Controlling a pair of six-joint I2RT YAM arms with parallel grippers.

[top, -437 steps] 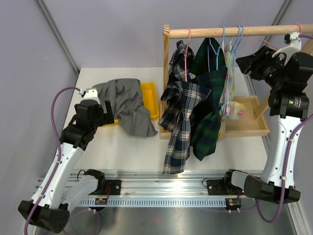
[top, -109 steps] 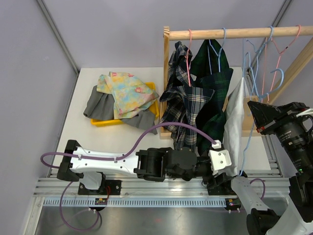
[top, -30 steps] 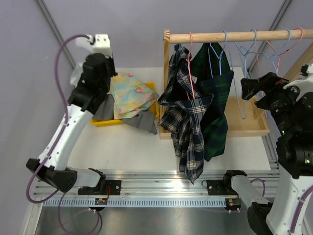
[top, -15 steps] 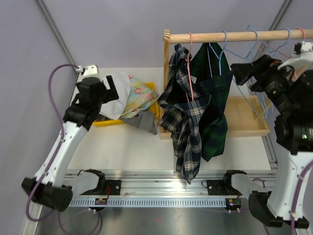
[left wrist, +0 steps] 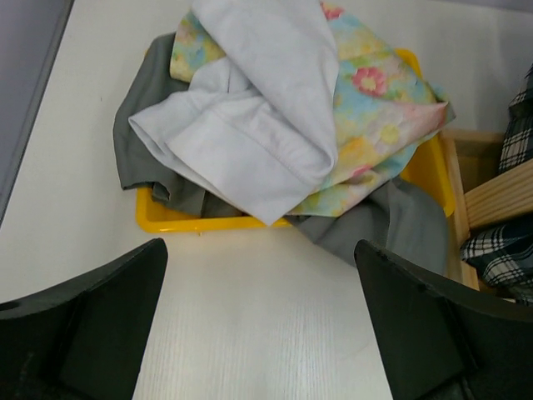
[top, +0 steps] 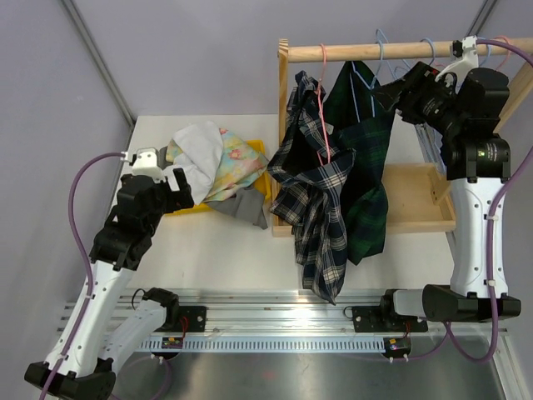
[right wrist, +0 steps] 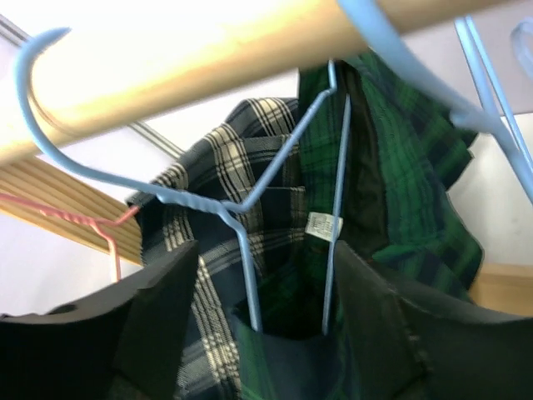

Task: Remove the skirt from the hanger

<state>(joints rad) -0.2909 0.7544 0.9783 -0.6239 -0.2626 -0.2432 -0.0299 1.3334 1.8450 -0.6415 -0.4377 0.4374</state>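
Note:
A dark green plaid skirt hangs on a blue wire hanger from the wooden rod. A navy-and-white plaid skirt hangs beside it on a pink hanger. My right gripper is open, up at the rod. In the right wrist view the right gripper has its jaws on either side of the blue hanger's wires and the green skirt's waistband, gripping nothing. My left gripper is open and empty. In its wrist view the left gripper sits over bare table just before the yellow bin.
The yellow bin holds a pile: a white cloth on top, a floral cloth and grey cloth spilling over the rim. Empty hangers hang at the rod's right end. The rack's wooden base tray lies below.
My left gripper has risen a little beside the pile, leaving the white cloth on top. My right gripper has moved left and up to the green skirt's blue hanger.

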